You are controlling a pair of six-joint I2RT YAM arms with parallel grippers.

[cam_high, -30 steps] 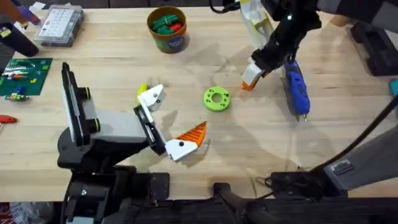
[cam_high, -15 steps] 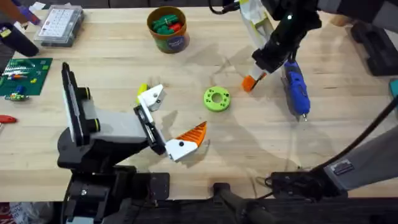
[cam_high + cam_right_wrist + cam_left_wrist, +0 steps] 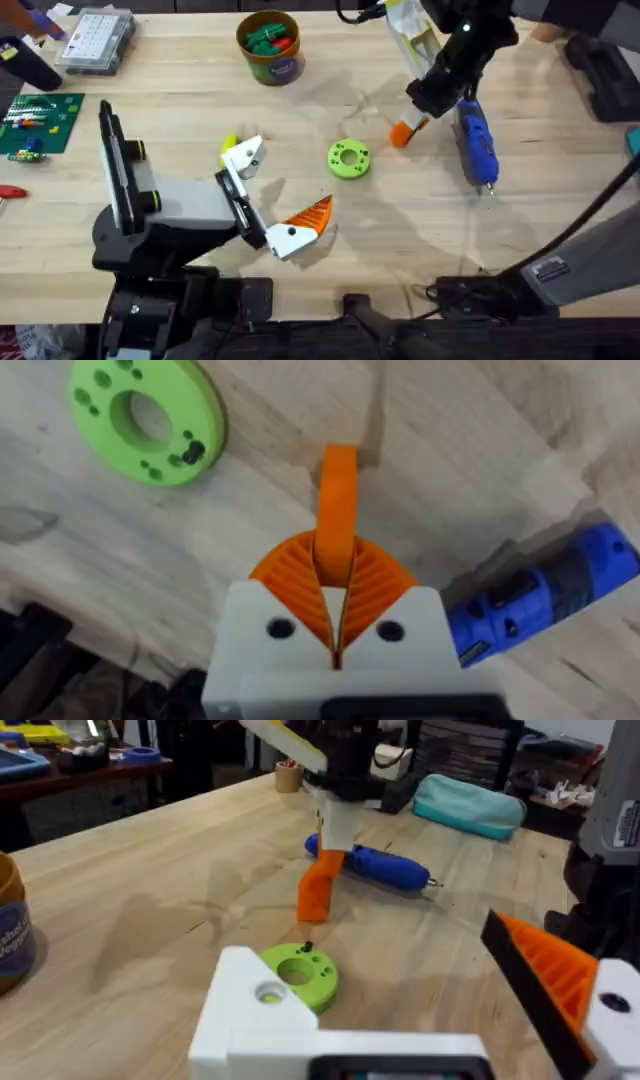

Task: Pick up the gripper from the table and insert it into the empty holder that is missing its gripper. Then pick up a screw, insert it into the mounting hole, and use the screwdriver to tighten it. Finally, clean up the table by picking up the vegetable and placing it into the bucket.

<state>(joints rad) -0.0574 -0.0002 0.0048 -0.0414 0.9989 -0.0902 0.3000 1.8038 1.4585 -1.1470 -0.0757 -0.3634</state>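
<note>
Overhead: the right gripper [image 3: 412,123] pinches the orange gripper [image 3: 402,134] above the table, between the green ring [image 3: 348,159] and the screwdriver [image 3: 476,142]. The bucket [image 3: 270,46] stands at the far side.

Left wrist: the left gripper [image 3: 400,1020] stands apart, one side a bare white holder [image 3: 262,1020], its mounting hole [image 3: 268,991] empty.

Right wrist: the pads [image 3: 290,575] clamp the orange piece upright beside the screwdriver.

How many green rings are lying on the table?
1. The green ring lies flat near the table's middle, between the white bracket and the blue screwdriver. Others could be hidden under the arms.
</note>
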